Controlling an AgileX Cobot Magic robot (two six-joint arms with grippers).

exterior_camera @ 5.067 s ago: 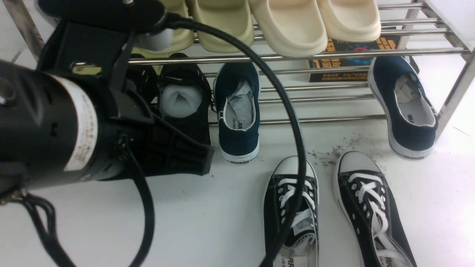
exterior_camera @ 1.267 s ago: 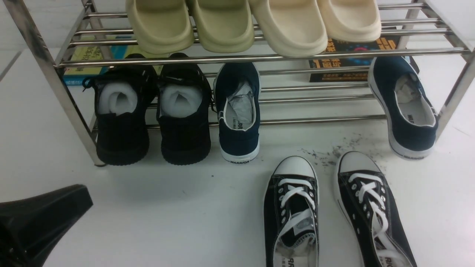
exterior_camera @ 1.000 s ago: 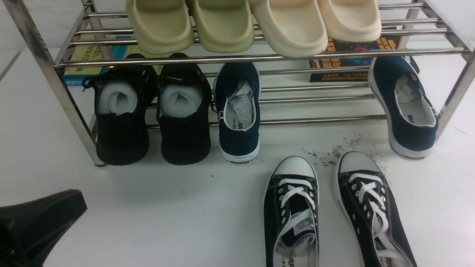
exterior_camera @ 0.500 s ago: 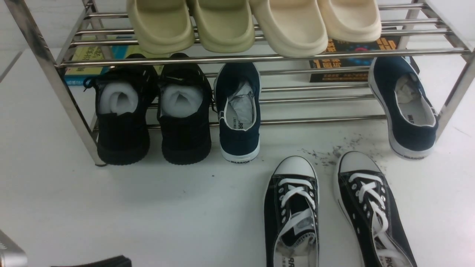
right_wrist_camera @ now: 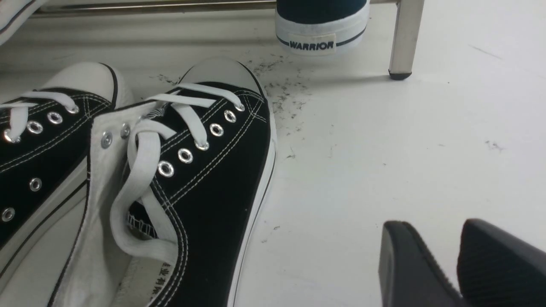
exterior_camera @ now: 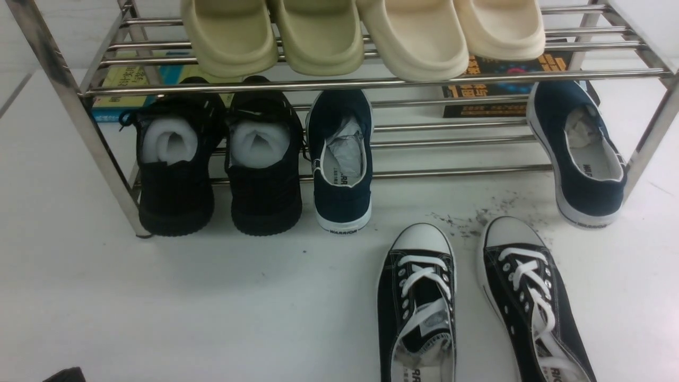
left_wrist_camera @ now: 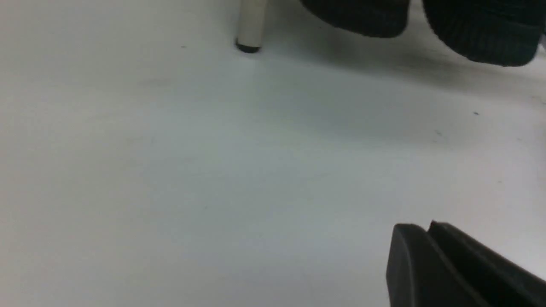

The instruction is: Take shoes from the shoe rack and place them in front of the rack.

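Two black canvas shoes with white laces and toe caps stand side by side on the white floor in front of the shoe rack (exterior_camera: 339, 82), one on the left (exterior_camera: 416, 302) and one on the right (exterior_camera: 536, 297), toes toward it. The right wrist view shows the right shoe (right_wrist_camera: 213, 170) close up beside the left shoe (right_wrist_camera: 38, 140). My right gripper (right_wrist_camera: 433, 228) hovers open and empty over bare floor beside that shoe. My left gripper (left_wrist_camera: 428, 226) is shut on nothing, low over the floor before the rack's left post (left_wrist_camera: 251, 23).
The lower tier holds two all-black shoes stuffed with white foam (exterior_camera: 175, 170) and two navy slip-ons (exterior_camera: 342, 159) (exterior_camera: 583, 154). Several cream slippers (exterior_camera: 318, 32) sit on top, with books (exterior_camera: 504, 69) behind. Dark scuff marks (exterior_camera: 477, 217) dot the floor.
The left arm has drawn back toward the lower left, almost out of the front view. The shoes have stayed where they were.
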